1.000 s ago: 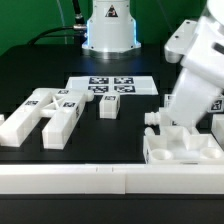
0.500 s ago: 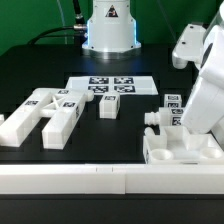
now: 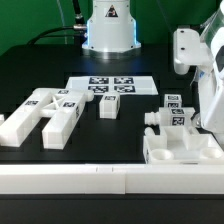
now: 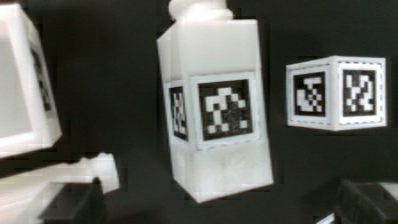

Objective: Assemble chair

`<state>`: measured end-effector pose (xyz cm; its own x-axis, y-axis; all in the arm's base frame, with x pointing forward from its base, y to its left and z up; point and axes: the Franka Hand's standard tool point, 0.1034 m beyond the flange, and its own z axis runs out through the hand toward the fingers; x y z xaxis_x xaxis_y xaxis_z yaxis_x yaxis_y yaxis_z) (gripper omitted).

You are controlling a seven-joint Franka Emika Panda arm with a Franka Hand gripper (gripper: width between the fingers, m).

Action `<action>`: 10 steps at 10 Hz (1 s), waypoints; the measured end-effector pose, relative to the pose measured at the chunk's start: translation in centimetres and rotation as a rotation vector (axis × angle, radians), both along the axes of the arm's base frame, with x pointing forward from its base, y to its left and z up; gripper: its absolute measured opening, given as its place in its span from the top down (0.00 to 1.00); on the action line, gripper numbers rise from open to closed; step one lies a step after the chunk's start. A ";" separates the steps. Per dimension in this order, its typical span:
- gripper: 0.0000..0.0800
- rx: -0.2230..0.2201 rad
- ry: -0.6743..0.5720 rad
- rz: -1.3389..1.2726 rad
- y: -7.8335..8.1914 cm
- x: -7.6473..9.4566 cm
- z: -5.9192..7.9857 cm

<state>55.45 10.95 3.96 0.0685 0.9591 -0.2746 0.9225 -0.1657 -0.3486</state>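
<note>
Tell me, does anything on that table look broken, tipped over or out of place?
Nothing stands out. The white chair pieces lie loose, with no visible damage, on the black table. The slotted block sits flat on the exterior view's right, and the marker board lies straight.

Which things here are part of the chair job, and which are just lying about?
Chair job: seat block, long bars, small block, pegged bar, cube.
Not the job: marker board, robot base.
</note>
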 end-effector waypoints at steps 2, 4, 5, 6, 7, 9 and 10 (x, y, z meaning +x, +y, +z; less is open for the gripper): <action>0.19 -0.010 0.010 0.009 0.2 -0.3 -0.2; 0.19 -0.030 0.017 0.023 0.2 -0.6 -0.2; 0.19 -0.089 0.039 0.077 0.5 -1.3 -0.4; 0.19 -0.136 0.062 0.115 1.0 -1.9 -0.6; 0.19 -0.182 0.086 0.149 1.3 -2.4 -0.7; 0.19 -0.270 0.096 0.190 1.7 -2.4 -0.5; 0.19 -0.303 0.092 0.214 2.0 -2.4 -0.4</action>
<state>53.05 12.97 3.55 -0.1623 0.8235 -0.5437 0.9145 -0.0813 -0.3962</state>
